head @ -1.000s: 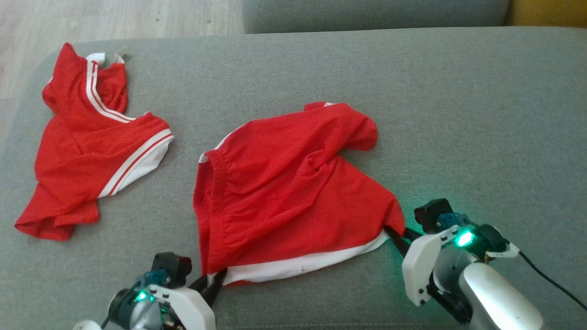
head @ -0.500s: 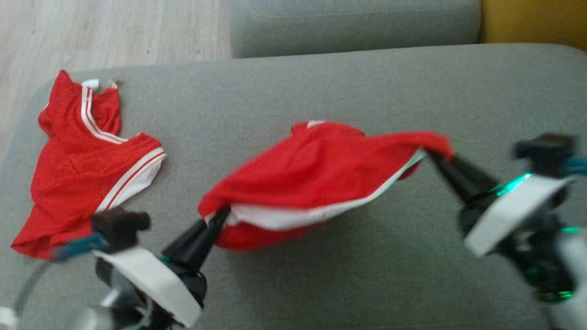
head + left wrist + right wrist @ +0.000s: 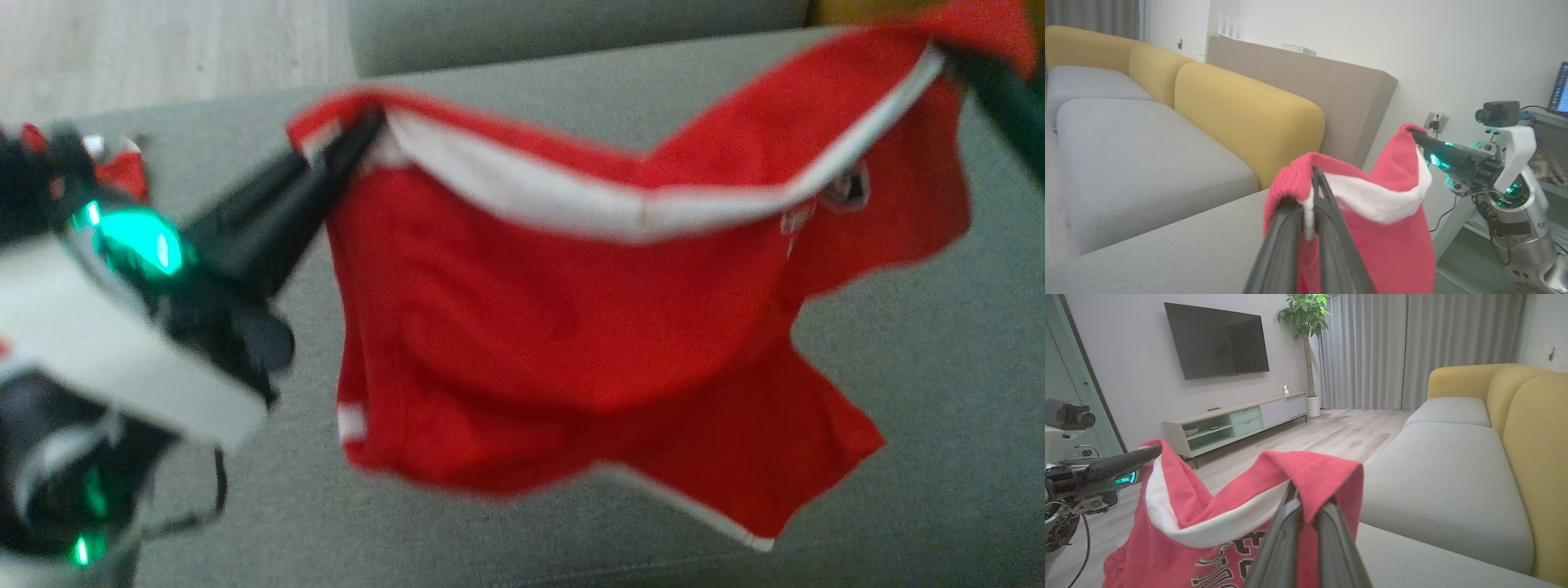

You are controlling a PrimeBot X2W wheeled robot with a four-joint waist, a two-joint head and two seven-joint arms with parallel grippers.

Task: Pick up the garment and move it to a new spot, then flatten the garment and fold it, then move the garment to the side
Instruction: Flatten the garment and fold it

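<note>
the fingers of the left gripper are pinched tight on one end of the white-banded edge, and those of the right gripper on the other end. between them the red garment hangs spread in the air over the middle of the grey sofa seat. this looks like the lift-and-move step. next it needs a bare patch of seat, then a slow lowering so the loose hem lands first.
</note>
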